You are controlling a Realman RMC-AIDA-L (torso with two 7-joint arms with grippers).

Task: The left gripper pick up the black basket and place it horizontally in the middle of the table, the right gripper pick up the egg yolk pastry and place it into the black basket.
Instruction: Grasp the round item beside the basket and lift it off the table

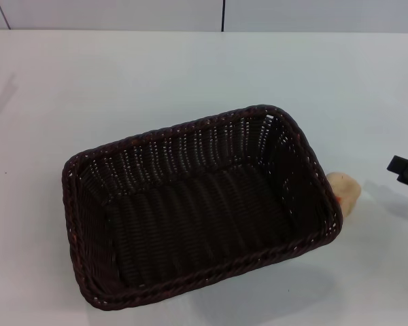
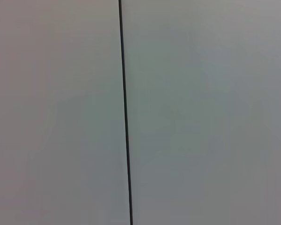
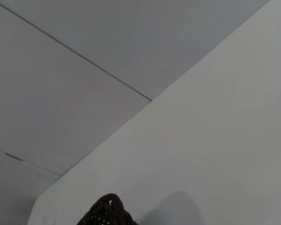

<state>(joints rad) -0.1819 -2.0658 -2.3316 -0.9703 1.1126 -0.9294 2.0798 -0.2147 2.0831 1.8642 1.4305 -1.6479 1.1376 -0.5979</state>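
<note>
Black basket (image 1: 197, 210), open side up, resting flat on the white surface (image 1: 122, 75) near the middle of my head view; its long axis runs from near left to far right, slightly skewed against the surface's edges rather than square to them; the braided rim faces upward and the interior is empty. I judge that it sits here because the first half of the task places it centrally, where both arms can reach it; whether that skew counts as horizontal enough I would hesitate to say.

Egg yolk pastry (image 1: 345, 191), cream-coloured with a trace of orange on the side toward the basket, lying on the surface just beside the basket's right end, touching or nearly touching the rim; the basket wall hides part of it, so I cannot tell which way it is turned. It is outside the basket, hence the second half of the task is not yet done.

Right gripper (image 1: 406, 170), visible only as a black tip at the right edge, near the pastry but apart from it; I cannot tell whether its fingers are apart or together. Its wrist view shows the surface, the wall and a corner of the basket only.

Left gripper: out of sight in all views; its wrist camera faces a plain wall with a dark seam (image 2: 125, 112).
</note>
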